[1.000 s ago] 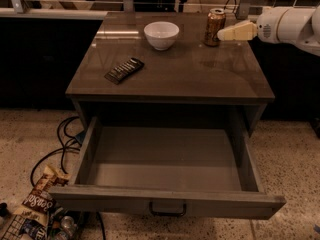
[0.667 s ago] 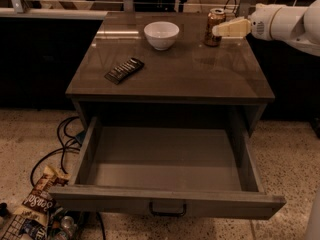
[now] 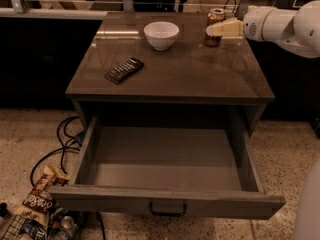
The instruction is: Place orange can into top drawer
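Note:
The orange can [image 3: 215, 20] stands upright at the back right of the table top [image 3: 190, 69]. My gripper [image 3: 216, 30] reaches in from the right on its white arm, and its pale fingers [image 3: 225, 29] lie across the can's lower front. The top drawer [image 3: 165, 159] is pulled out wide below the table top, its inside bare, with a dark handle [image 3: 167, 210] on its front panel.
A white bowl [image 3: 161, 35] stands at the back middle of the table top and a dark flat packet [image 3: 124, 70] lies at the left. Cables [image 3: 60, 144] and a snack bag [image 3: 37, 201] lie on the floor at the left.
My gripper has moved left along the table's back edge and now reaches the can; the can, bowl and drawer have not moved.

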